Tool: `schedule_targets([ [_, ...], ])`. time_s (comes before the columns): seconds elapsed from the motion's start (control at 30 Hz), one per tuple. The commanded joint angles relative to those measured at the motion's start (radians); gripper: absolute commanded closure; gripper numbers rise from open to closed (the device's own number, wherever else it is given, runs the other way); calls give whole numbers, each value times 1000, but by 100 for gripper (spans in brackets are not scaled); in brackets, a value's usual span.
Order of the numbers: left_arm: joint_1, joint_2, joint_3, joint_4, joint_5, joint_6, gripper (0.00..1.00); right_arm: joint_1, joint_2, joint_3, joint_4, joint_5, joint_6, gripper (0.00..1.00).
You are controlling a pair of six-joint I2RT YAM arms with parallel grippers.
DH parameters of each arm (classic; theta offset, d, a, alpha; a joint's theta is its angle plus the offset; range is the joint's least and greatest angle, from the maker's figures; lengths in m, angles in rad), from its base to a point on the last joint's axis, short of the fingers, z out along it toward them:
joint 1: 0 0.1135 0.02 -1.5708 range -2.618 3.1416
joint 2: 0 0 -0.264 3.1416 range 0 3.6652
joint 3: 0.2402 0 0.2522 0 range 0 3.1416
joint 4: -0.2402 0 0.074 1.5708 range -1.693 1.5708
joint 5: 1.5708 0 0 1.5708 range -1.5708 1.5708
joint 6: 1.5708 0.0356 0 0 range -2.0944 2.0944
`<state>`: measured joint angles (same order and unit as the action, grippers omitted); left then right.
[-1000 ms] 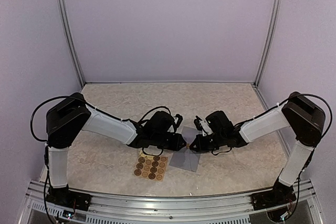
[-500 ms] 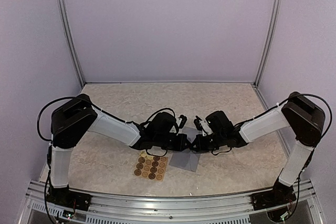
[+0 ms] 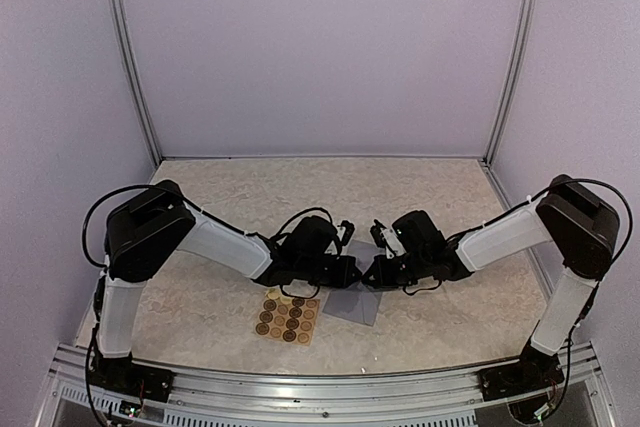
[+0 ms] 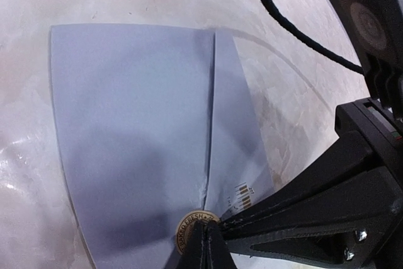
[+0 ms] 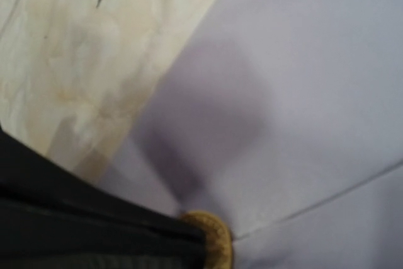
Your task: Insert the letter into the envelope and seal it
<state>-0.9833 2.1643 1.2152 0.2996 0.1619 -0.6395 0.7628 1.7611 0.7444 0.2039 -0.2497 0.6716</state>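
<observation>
The grey-lavender envelope (image 3: 357, 306) lies flat mid-table with its flap folded down (image 4: 138, 130). A round brown sticker (image 4: 188, 227) sits at the flap's tip. My left gripper (image 3: 351, 272) is shut, and its closed fingertips (image 4: 203, 244) rest on the sticker. My right gripper (image 3: 372, 275) comes in from the right, its fingers (image 4: 296, 215) closed to a point on the envelope right beside the sticker. The blurred right wrist view shows the envelope (image 5: 302, 92) and the sticker's edge (image 5: 218, 244). The letter is not in view.
A tan sheet of round brown stickers (image 3: 286, 317) lies just left of the envelope, near the front edge. The table is a marbled beige surface (image 3: 300, 197) with lavender walls on three sides. A black cable (image 4: 296, 26) crosses the left wrist view.
My left gripper has moved right along the envelope until its tips meet the right gripper's. The left arm's elbow has swung inward. The right arm has not moved.
</observation>
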Motion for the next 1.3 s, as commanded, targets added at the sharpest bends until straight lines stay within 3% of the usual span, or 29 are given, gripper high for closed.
schedule_targets([
  [0.0, -3, 48, 12, -56, -58, 32, 98, 6, 43, -33, -106, 10, -7, 100],
  [0.63, 8, -16, -89, -106, -201, 17, 98, 7, 17, -43, -110, 16, -4, 100],
  [1.27, -99, -300, -233, -15, -123, -3, 94, 66, -68, -66, -63, -116, -79, 100],
])
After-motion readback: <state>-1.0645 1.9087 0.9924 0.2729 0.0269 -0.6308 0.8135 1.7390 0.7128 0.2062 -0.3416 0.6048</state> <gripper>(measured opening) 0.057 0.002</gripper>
